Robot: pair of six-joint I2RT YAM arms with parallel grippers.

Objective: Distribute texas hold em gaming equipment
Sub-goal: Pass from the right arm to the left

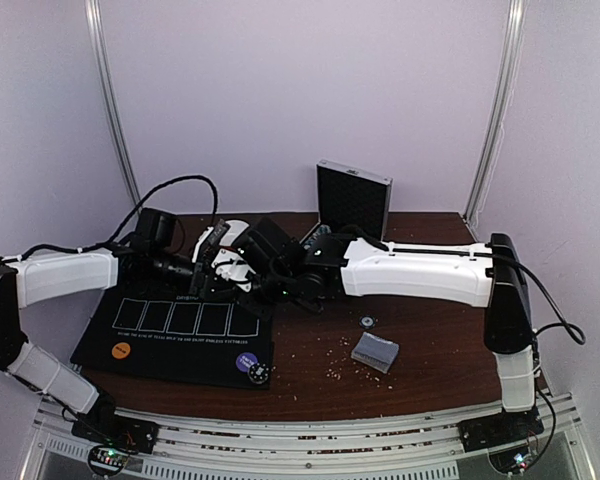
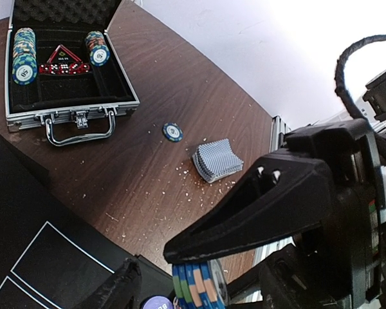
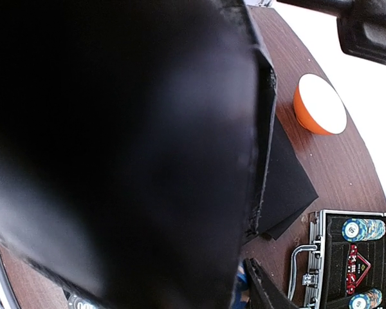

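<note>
Between the left fingers (image 2: 119, 290), which stand wide apart and touch nothing: one stack of striped poker chips (image 2: 196, 286), on edge, pinched under the closed right fingers (image 2: 244, 212) above the far edge of the black mat (image 1: 180, 325).

Handling note: this reads as a hand-over. The left arm should draw straight back, clear of the chip rims. The right grip needs to sit square across the stack's faces, since edge-on chips would likely fan out and spill.

Loose items: fanned deck of playing cards (image 1: 375, 350) on bare desk (image 1: 430, 340) right of the mat, with a single chip (image 1: 367, 321) just beyond it. Orange disc (image 1: 121, 351), purple disc (image 1: 246, 362) and black disc (image 1: 259, 373) lie along the mat's near edge.

Containers: aluminium case (image 2: 71, 106), lid up, foam-lined, holding two chip rows (image 2: 24, 55) flanking small red pieces, seemingly dice (image 2: 64, 66). Bowl (image 3: 318, 106), contents not discernible.
</note>
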